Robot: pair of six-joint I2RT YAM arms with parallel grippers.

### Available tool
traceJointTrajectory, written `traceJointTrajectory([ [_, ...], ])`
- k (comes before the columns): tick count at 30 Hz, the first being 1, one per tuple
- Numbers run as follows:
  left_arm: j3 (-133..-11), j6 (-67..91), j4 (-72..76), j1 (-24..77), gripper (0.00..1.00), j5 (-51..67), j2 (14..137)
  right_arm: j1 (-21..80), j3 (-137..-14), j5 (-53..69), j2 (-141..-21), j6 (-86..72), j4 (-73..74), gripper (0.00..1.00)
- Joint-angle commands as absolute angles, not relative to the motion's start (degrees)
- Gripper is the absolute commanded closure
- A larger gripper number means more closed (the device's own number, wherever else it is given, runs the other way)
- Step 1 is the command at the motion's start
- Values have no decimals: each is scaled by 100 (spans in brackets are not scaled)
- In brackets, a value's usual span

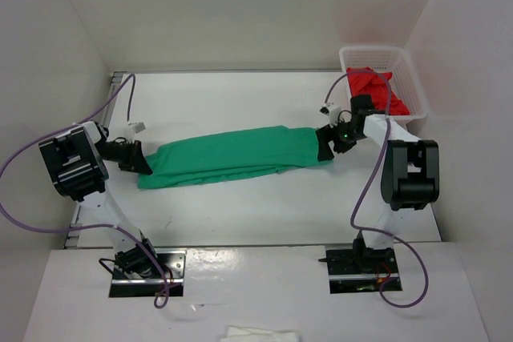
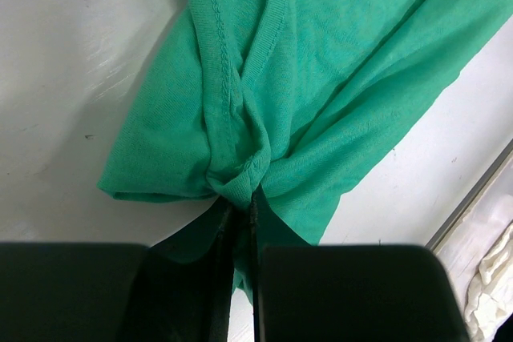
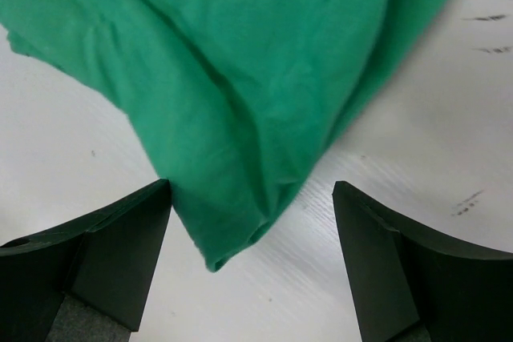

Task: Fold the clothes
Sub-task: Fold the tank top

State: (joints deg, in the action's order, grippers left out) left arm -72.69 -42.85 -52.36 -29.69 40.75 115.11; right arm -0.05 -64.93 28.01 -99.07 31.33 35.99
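Top view: the green T-shirt lies as a long band across mid-frame on the table, its long axis running left to right. The left gripper is at its left end and the right gripper at its right end.

Left wrist view: the nearly closed jaws pinch bunched fabric at bottom centre.

Right wrist view: the fingers stand wide apart and hold nothing. The shirt's corner lies between them, and the cloth spreads toward the top of the frame.
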Motion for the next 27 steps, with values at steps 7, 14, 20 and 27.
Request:
traceJointTrajectory([
  [7, -7136, -4456, -5142, -2936, 87, 3735, 11514, -378, -6891, 3551, -10362, 3305, 3709, 11],
  [14, -7137, -4456, -5142, -2936, 87, 3735, 11461, -378, -7110, 3806, -10810, 3410, 3814, 11],
  [20, -7137, -4456, -5142, -2936, 87, 3735, 11514, -378, -7268, 4034, -11232, 3410, 3814, 13],
  [27, -7189, -4456, -5194, -2936, 87, 3683, 11514, -378, -7453, 4236, -11531, 3410, 3973, 22],
])
